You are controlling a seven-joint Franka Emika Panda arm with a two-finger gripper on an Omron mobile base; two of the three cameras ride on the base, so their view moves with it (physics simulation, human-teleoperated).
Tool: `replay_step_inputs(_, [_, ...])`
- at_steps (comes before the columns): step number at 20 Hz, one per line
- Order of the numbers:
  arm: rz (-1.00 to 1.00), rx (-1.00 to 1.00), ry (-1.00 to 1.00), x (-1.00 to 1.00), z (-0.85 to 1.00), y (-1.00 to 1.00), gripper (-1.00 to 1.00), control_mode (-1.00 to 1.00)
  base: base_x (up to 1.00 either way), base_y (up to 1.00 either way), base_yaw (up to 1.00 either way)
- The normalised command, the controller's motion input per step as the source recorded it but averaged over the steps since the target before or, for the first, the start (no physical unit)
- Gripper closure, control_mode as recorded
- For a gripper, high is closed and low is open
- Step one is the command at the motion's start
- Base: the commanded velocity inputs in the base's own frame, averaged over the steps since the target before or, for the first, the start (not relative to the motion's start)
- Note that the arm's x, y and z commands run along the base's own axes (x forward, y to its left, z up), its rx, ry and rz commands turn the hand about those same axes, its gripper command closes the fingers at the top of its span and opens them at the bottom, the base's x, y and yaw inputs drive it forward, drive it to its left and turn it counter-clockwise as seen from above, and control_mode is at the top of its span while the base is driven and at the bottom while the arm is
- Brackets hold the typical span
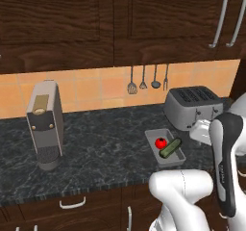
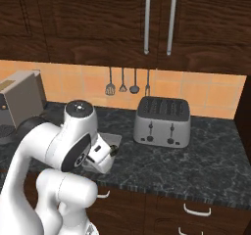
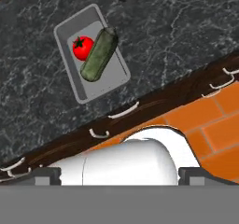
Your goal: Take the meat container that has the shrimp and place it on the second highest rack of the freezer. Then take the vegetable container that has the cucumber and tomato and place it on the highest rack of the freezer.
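The vegetable container (image 1: 166, 159) is a shallow grey tray lying on the dark stone counter near its front edge, left of the toaster. In it, the red tomato (image 1: 161, 142) lies against the dark-green cucumber (image 1: 170, 148). From the hand view I look down on the same vegetable container (image 3: 79, 85), with the tomato (image 3: 82, 48) and the cucumber (image 3: 99, 55) inside. My gripper (image 3: 119, 175) hangs above the counter's front edge, apart from the tray. Its fingertips (image 3: 44, 175) stand wide apart, open and holding nothing. The meat container, the shrimp and the freezer are out of view.
A silver toaster (image 1: 192, 107) stands at the back right of the counter (image 1: 105, 148). A grey coffee machine (image 1: 45, 124) stands at the left. Utensils (image 1: 148, 81) hang on the tiled wall. Dark wooden cabinets (image 1: 120, 18) sit above, and drawers with pale handles (image 3: 123, 111) sit below the counter edge.
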Motion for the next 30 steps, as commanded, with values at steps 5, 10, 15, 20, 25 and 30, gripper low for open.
replay_step_inputs(5, [-0.01, 0.04, 0.38, 0.7, -0.44, -0.17, -1.0, -1.0, 0.0, 0.0, 0.0])
replay_step_inputs(10, [0.0, 0.06, 0.26, 0.82, -0.49, -0.04, -1.0, -1.0, 0.0, 0.0, 0.0])
replay_step_inputs(15, [-0.03, 0.01, 0.12, 0.27, -0.9, 0.0, -1.0, -1.0, 0.0, 0.0, 0.0])
replay_step_inputs(20, [-0.05, -0.05, 0.01, 0.0, -0.68, -0.03, -1.0, -1.0, 0.0, 0.0, 0.0])
replay_step_inputs(25, [-0.06, -0.16, 0.01, 0.28, -0.44, 0.0, -1.0, -1.0, 0.0, 0.0, 0.0])
replay_step_inputs(30, [-0.07, -0.15, 0.0, 0.67, -0.28, 0.02, -1.0, -1.0, 0.0, 0.0, 0.0])
